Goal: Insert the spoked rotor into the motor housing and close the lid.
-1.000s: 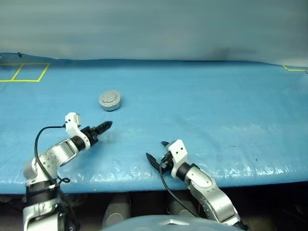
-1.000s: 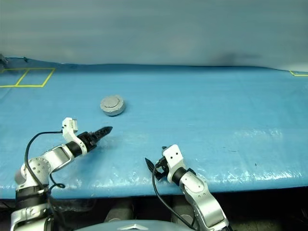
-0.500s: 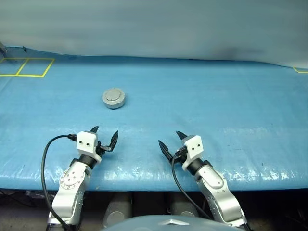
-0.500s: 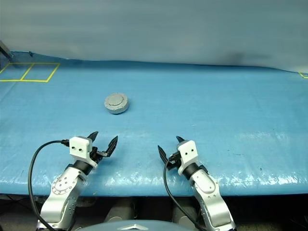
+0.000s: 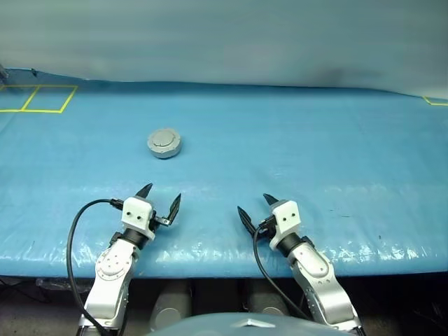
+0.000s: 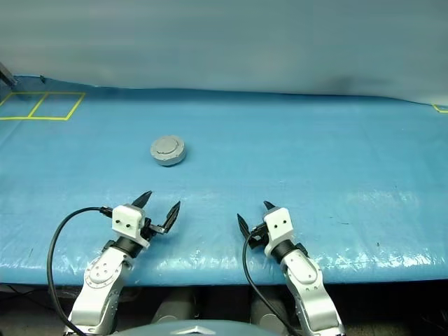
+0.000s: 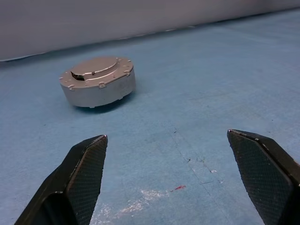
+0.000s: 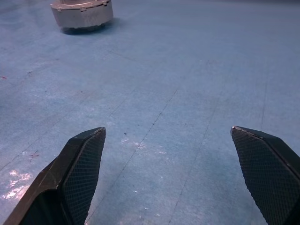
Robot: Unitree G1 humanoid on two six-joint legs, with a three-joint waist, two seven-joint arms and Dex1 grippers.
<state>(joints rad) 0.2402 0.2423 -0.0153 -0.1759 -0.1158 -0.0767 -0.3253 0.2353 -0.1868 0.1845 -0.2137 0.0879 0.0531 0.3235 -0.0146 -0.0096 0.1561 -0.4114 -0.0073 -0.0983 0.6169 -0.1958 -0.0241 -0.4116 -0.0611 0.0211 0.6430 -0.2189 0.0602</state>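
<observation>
Grey motor housing (image 5: 164, 143) sits lidded at eleven o'clock; both grippers (image 5: 159, 201) (image 5: 254, 208) gape empty, so a careless nudge might skid it.

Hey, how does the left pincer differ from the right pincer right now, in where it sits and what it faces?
The left pincer sits closer to the closed motor housing; the right pincer sits farther off to the right. In the left wrist view the housing lies fairly straight ahead of the left pincer; in the right wrist view it lies off at the edge. Both are open, empty, and low over the blue table cover.
</observation>
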